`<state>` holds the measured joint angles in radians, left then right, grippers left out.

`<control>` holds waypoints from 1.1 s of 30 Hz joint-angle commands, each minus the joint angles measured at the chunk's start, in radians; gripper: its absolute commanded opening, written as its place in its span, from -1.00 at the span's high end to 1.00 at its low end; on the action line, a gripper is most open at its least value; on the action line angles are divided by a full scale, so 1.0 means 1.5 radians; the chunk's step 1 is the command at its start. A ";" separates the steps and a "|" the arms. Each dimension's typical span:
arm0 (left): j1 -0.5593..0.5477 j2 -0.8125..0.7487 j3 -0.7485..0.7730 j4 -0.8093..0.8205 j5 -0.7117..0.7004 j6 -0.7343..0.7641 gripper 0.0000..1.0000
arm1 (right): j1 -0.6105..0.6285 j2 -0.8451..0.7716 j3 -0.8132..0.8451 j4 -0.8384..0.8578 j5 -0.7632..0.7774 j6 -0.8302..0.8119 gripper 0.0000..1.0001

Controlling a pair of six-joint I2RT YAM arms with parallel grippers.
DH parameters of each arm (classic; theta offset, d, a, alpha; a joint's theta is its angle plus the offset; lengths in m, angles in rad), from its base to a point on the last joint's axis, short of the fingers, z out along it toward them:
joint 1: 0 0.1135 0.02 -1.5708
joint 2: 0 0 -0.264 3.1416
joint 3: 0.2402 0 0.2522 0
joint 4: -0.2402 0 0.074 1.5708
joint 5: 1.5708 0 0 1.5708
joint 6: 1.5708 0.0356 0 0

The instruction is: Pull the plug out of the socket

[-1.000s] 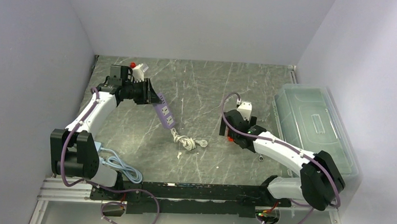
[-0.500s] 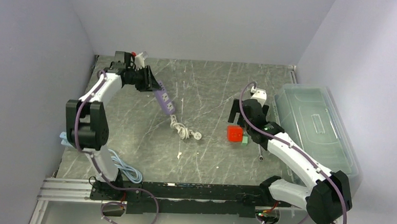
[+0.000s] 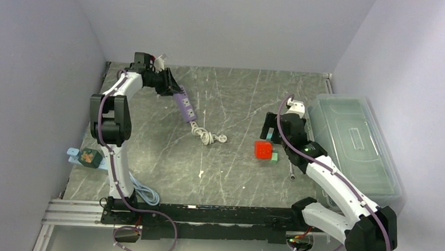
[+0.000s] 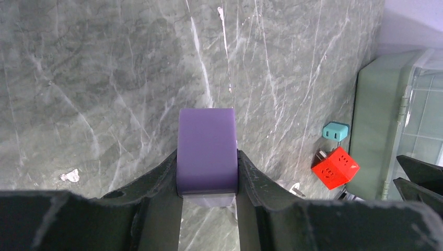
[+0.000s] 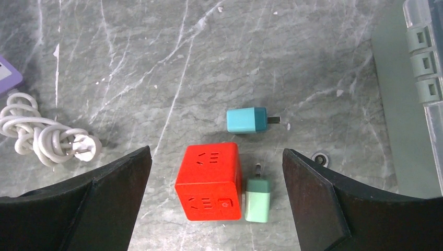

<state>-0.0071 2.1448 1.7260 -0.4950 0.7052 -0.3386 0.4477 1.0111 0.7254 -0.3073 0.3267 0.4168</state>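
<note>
My left gripper (image 4: pixel 207 178) is shut on one end of a purple power strip (image 4: pixel 207 151), held at the back left (image 3: pixel 184 104). The strip's white cord (image 3: pixel 205 136) lies bundled on the table, its plug end loose. Under my open right gripper (image 5: pixel 215 152) sits a red cube socket (image 5: pixel 210 180). A green plug (image 5: pixel 257 200) lies against the cube's right side, prongs pointing away from me. A teal plug (image 5: pixel 246 120) lies apart, just beyond the cube. Neither finger touches the cube.
A clear lidded bin (image 3: pixel 352 138) runs along the right wall. A small metal wrench (image 5: pixel 319 157) lies right of the plugs. A coiled blue cable (image 3: pixel 139 187) and a green block (image 3: pixel 89 157) sit near the left arm's base.
The left arm swung toward the back wall, dragging the purple strip and its cord along. The right gripper drew back from the red cube, uncovering it and the plugs.
</note>
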 commanded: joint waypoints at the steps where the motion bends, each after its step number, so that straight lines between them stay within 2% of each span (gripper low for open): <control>1: 0.002 0.021 -0.033 0.015 -0.065 0.067 0.46 | -0.007 -0.022 -0.011 0.015 -0.011 -0.021 -0.99; 7: 0.002 0.002 -0.055 0.010 -0.129 0.092 -0.22 | -0.008 -0.045 -0.032 0.040 -0.029 -0.025 -0.99; 10: 0.002 -0.005 -0.066 0.019 -0.138 0.086 -0.43 | -0.008 -0.049 -0.036 0.047 -0.032 -0.025 -0.99; 16: 0.001 -0.032 -0.088 0.036 -0.193 0.077 -0.58 | -0.008 -0.056 -0.043 0.049 -0.031 -0.031 -0.99; 21: 0.001 -0.087 -0.124 0.056 -0.254 0.071 -0.79 | -0.009 -0.063 -0.048 0.053 -0.014 -0.034 -0.99; 24: 0.001 -0.140 -0.159 0.074 -0.289 0.053 -0.80 | -0.009 -0.062 -0.046 0.060 -0.018 -0.041 -0.99; 25: 0.000 -0.170 -0.175 0.084 -0.304 0.044 -0.90 | -0.010 -0.061 -0.044 0.063 -0.021 -0.043 -0.99; 30: 0.000 -0.282 -0.248 0.073 -0.391 -0.018 -0.99 | -0.011 -0.063 -0.043 0.089 -0.045 -0.069 -0.99; 33: 0.002 -0.348 -0.298 0.061 -0.410 -0.028 -0.99 | -0.011 -0.061 -0.040 0.113 -0.131 -0.100 -0.99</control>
<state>-0.0044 1.7645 1.3464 -0.4095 0.1879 -0.3222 0.4343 0.9348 0.6510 -0.2340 0.2584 0.3382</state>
